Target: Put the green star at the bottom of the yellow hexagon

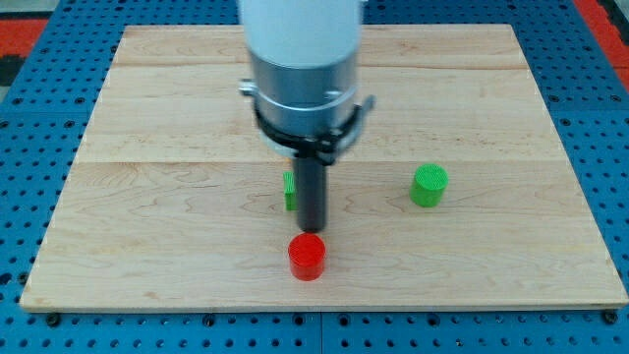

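My rod comes down from the view's top centre and my tip (313, 227) rests on the board just above a red cylinder (307, 257). A green block (289, 190), mostly hidden behind the rod, shows only as a sliver at the rod's left; its shape cannot be made out. A green cylinder (428, 185) stands to the view's right of the rod. No yellow hexagon shows in the view; the arm's body hides part of the board's upper middle.
The wooden board (147, 216) lies on a blue perforated table (29, 108). The arm's wide white and grey body (303, 69) covers the board's top centre.
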### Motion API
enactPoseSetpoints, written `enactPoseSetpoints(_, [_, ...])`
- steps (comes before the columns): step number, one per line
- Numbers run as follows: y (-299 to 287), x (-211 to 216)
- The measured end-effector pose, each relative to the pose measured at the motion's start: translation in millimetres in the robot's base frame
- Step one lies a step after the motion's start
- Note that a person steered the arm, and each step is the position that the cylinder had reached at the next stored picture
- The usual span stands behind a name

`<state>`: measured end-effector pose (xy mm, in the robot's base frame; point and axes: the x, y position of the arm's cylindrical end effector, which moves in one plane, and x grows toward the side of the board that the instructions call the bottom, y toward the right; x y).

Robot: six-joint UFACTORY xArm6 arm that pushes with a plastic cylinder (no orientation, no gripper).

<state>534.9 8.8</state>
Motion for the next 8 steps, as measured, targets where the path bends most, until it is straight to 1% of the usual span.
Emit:
enactPoseSetpoints(1, [13.7, -1.4])
enactPoseSetpoints(3, [2.6, -39.7])
enactPoseSetpoints(4, [9.4, -35.1])
enactPoseSetpoints(5, [13.8, 9.3])
enactPoseSetpoints(6, [-18.6, -3.5])
enactPoseSetpoints(8, [-28.4, -45.7])
